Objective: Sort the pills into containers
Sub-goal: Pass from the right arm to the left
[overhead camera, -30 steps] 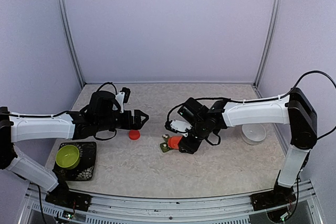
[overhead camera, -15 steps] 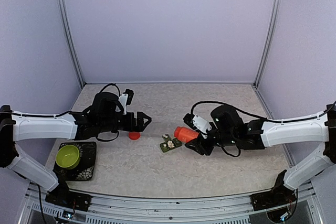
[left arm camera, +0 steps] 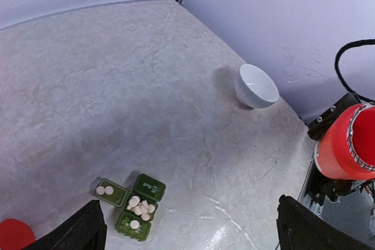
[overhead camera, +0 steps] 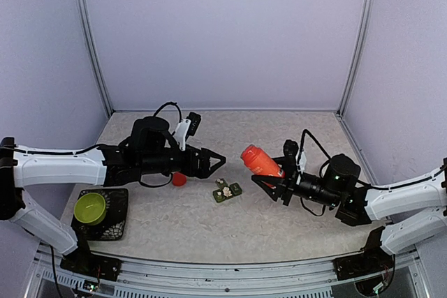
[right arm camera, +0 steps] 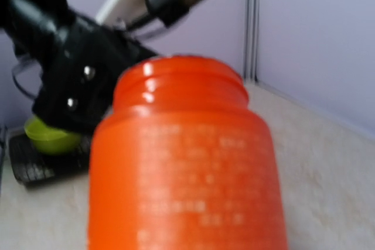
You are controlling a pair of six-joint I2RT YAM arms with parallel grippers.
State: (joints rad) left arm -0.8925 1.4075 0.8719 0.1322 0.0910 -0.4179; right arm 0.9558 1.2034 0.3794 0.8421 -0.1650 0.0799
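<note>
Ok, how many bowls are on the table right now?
2. A white bowl stands by the right wall, seen from the left wrist only; a lime-green bowl sits on a black pad at the near left corner.

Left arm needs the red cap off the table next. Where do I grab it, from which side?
Grip the red cap by its rim, pinching opposite sides, coming straight down from above. It lies flat on the table as a low disc, so a sideways approach offers little to hold. The open left end effector is nearest; the right end effector holds the orange bottle.
</note>
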